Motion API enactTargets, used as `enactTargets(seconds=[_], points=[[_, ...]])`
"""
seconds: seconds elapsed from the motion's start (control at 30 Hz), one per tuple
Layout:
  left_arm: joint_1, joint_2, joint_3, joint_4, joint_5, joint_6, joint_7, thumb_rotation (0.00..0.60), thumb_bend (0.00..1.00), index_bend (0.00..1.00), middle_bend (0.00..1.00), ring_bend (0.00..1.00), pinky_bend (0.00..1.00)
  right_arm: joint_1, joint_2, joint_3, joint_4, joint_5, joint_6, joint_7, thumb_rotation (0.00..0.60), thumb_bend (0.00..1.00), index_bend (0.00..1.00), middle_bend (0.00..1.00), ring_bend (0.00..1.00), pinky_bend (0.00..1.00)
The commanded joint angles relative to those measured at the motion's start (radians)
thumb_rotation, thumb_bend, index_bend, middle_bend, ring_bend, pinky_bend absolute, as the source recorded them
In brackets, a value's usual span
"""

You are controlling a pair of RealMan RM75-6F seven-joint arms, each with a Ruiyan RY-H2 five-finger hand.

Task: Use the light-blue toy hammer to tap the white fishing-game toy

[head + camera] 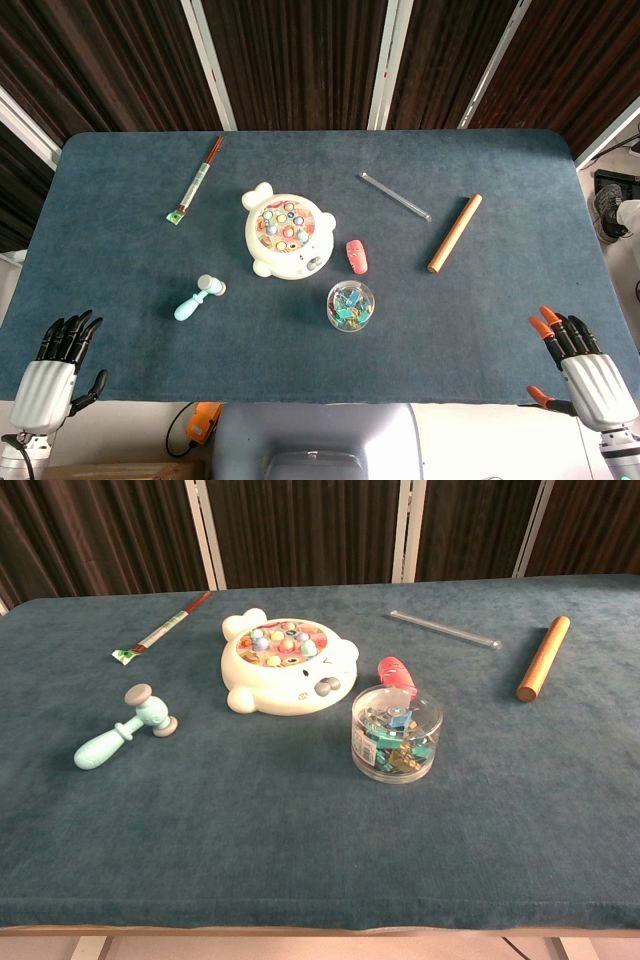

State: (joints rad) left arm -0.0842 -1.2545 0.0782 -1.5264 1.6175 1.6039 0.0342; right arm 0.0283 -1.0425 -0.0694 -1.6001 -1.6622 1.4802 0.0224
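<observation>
The light-blue toy hammer [198, 297] [126, 728] lies flat on the blue table cloth, left of centre, its grey-tipped head toward the toy. The white fishing-game toy [286, 232] [284, 664], bear-shaped with coloured fish on top, sits at the middle of the table. My left hand [55, 370] hovers at the near left corner, fingers straight and apart, holding nothing. My right hand [585, 367] hovers at the near right corner, also spread and empty. Neither hand appears in the chest view.
A clear round tub of coloured clips [350, 305] [396, 733] stands near the toy's front right, with a small pink-red object [356, 256] [396, 671] beside it. A wooden rod [455, 232] and a clear tube [395, 196] lie right; wrapped chopsticks [196, 180] lie far left.
</observation>
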Motion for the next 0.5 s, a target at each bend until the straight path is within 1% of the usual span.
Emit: enactTargets(seconds=[0.03,0.13,0.2,0.3,0.4,0.47,0.5], points=[[-0.018,-0.035,-0.018,0.007,-0.023,-0.045,-0.037,0.6,0.37,0.02,0.0,0.0,0.0,0.002,0.0,-0.002,-0.001,-0.003,-0.004,-0.002,0.6,0.32,0.0,0.0,0.0,0.0],[-0.05,-0.099,-0.057,0.035,-0.059,-0.097,-0.106,0.6,0.36,0.02,0.0,0.0,0.0,0.006,0.003,-0.004,-0.005,-0.007,-0.01,0.004,0.6,0.32,0.0,0.0,0.0,0.0],[-0.08,-0.129,-0.082,0.047,-0.098,-0.158,-0.124,0.6,0.36,0.03,0.0,0.0,0.0,0.008,0.003,-0.004,-0.005,-0.008,-0.014,0.004,0.6,0.32,0.0,0.0,0.0,0.0],[-0.137,-0.157,-0.133,0.041,-0.175,-0.268,-0.133,0.6,0.35,0.05,0.0,0.0,0.0,0.011,0.005,-0.005,-0.008,-0.013,-0.014,0.011,0.6,0.32,0.0,0.0,0.0,0.0],[-0.193,-0.192,-0.191,0.049,-0.267,-0.361,-0.089,0.6,0.35,0.07,0.0,0.0,0.0,0.016,0.005,-0.007,-0.009,-0.02,-0.019,0.011,0.6,0.32,0.0,0.0,0.0,0.0],[-0.215,-0.218,-0.215,0.06,-0.305,-0.386,-0.053,0.6,0.35,0.09,0.0,0.0,0.0,0.019,0.005,-0.007,-0.009,-0.018,-0.027,0.009,0.6,0.32,0.0,0.0,0.0,0.0],[-0.226,-0.232,-0.227,0.067,-0.323,-0.396,-0.036,0.6,0.35,0.12,0.01,0.0,0.0,0.021,0.005,-0.007,-0.009,-0.016,-0.031,0.009,0.6,0.32,0.0,0.0,0.0,0.0]])
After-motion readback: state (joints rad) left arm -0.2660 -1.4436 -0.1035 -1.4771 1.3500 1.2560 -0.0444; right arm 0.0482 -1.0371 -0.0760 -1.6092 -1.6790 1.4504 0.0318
